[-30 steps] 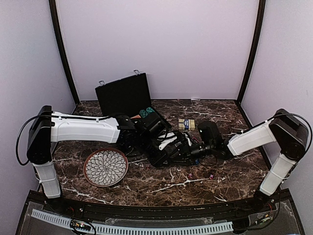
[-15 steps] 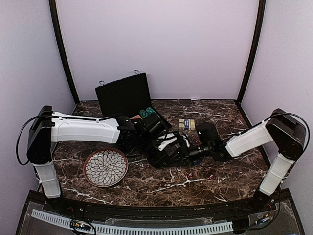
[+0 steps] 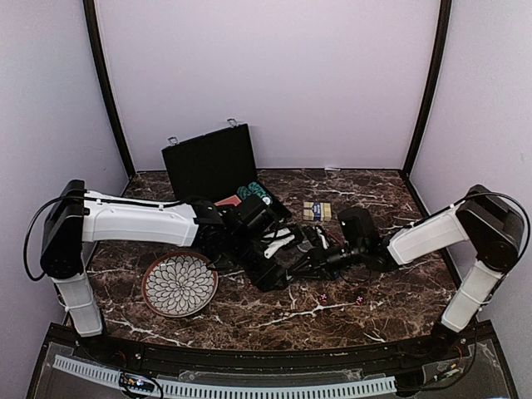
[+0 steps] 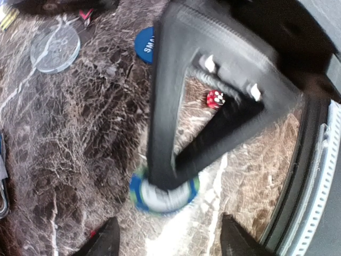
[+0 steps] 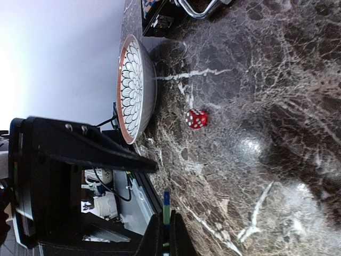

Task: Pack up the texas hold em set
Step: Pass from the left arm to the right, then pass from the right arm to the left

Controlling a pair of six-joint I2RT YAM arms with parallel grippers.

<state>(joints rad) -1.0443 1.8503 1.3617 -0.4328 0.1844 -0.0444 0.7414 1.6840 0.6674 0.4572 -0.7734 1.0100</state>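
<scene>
Pinching a striped chip (image 4: 165, 200) in my closed right hand (image 5: 165, 221), left hand (image 4: 170, 240) spread wide just above it, I judge I'm mid chip-pickup; next comes handing it over to my left hand.

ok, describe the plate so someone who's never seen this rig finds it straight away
On the dark marble table, look at the near-left part, just in front of the left arm's white forearm. The plate lies flat there, apart from the open black briefcase farther back. It is the only large round thing: white petal pattern, brown rim, far bigger than the small red dice to its right.
</scene>
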